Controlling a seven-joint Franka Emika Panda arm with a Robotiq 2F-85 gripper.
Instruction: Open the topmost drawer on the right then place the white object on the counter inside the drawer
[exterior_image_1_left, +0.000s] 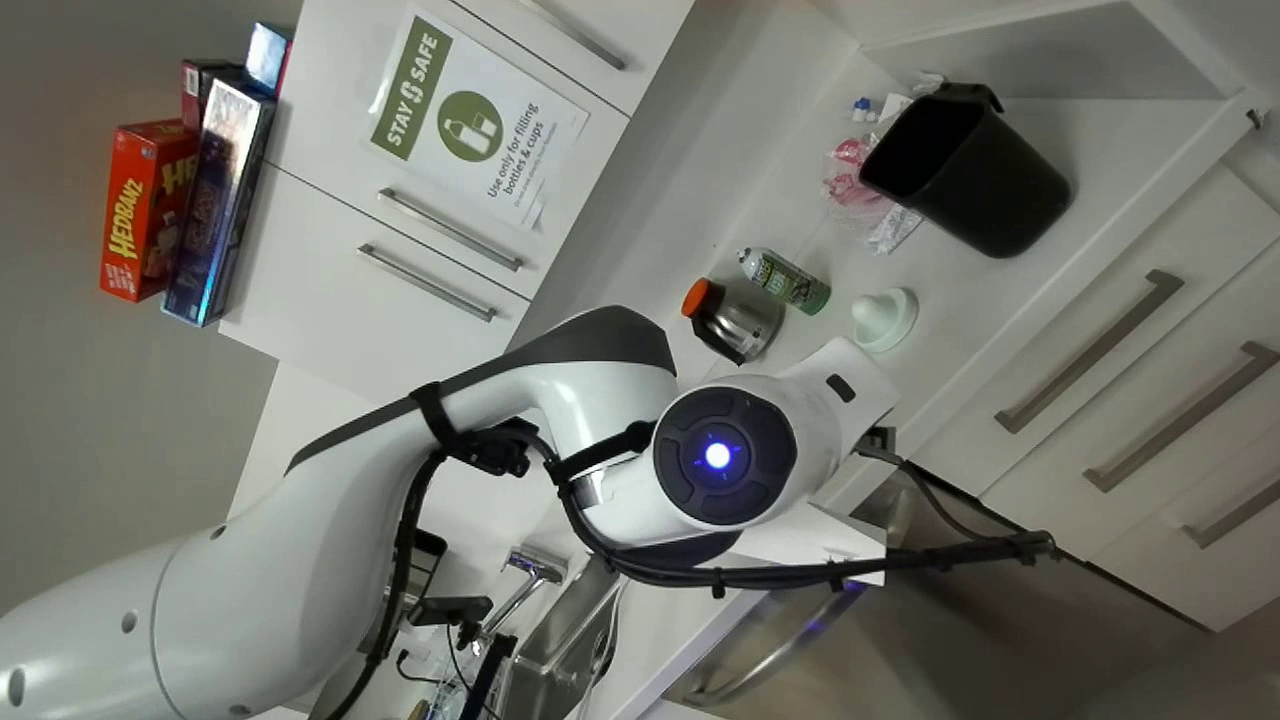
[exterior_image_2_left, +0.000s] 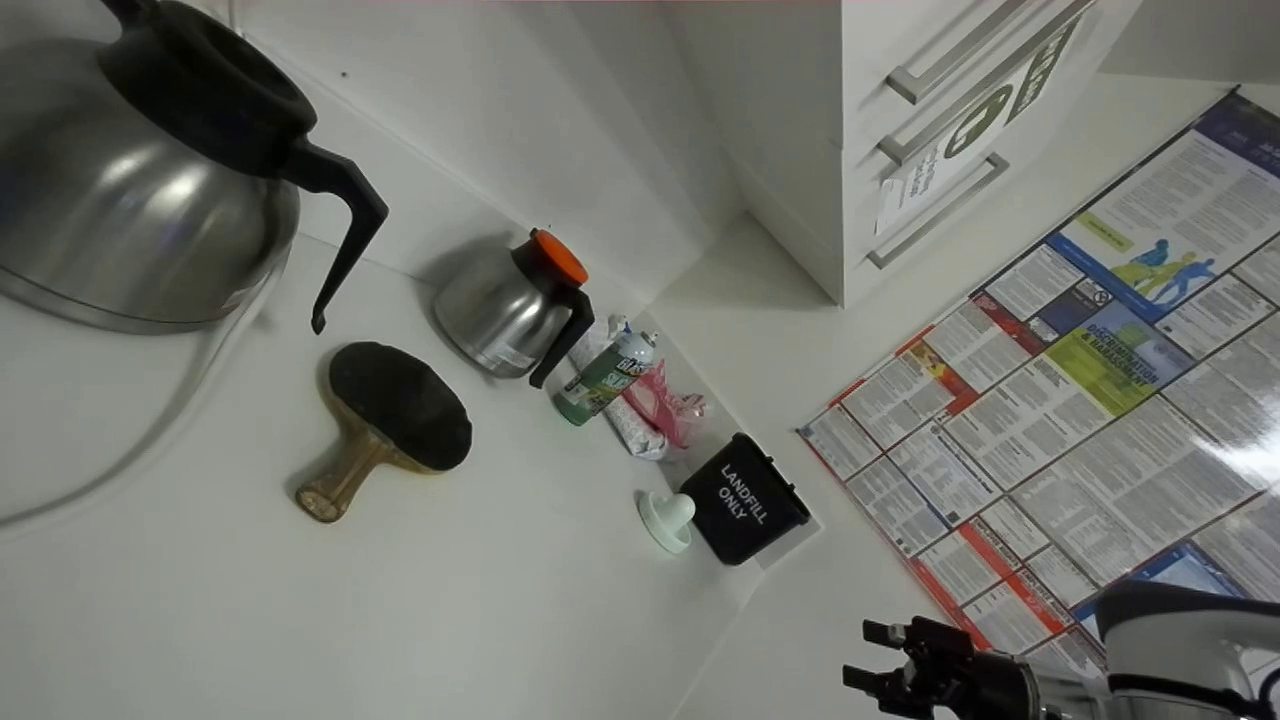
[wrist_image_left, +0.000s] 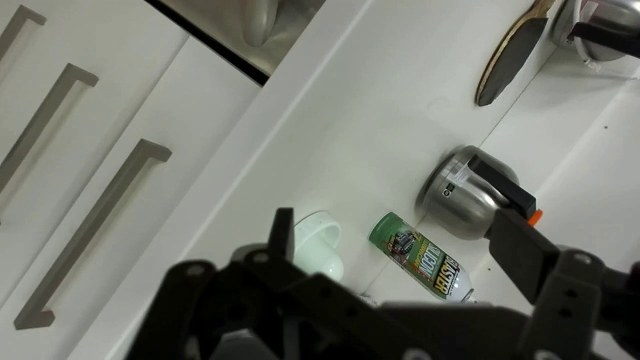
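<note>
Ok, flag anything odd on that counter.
The black LANDFILL ONLY bin stands on the counter, an odd spot for trash. What looks like a ping-pong paddle, sports gear, sits oddly near a steel coffee pot.

Robot arm (exterior_image_1_left: 300, 570) is bent nr wrist (exterior_image_1_left: 725, 455), w/ gripper (exterior_image_2_left: 856, 654) (two fingers (wrist_image_left: 522, 250), approx. parallel) spread wide.

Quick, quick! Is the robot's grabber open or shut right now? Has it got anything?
Gripper: open, holding nothing.

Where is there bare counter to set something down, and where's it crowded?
Bare: the counter between the paddle, steel pot, white object and front edge. Crowded: around the bin, with a pink bag and spray can nearby.
</note>
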